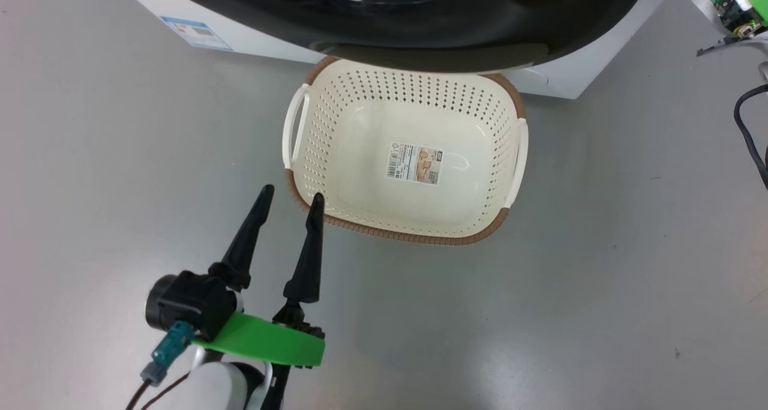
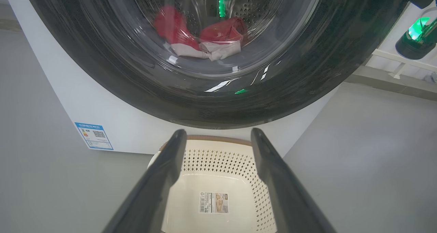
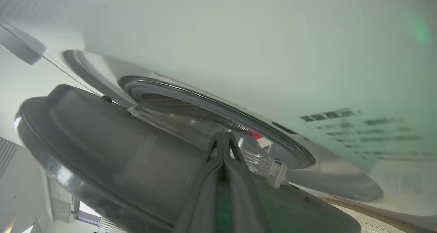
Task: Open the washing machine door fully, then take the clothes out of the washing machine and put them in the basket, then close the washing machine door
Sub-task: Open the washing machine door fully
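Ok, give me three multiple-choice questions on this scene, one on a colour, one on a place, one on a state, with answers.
1. Basket rim colour? A blue B brown C red
2. Clothes lie: A in the basket B on the floor C in the drum
3. Left gripper is: A open B shut on clothes C shut on the basket
Answers: 1 B, the woven rim looks brown. 2 C, red fabric shows through the door glass. 3 A, its fingers stand apart, holding nothing.
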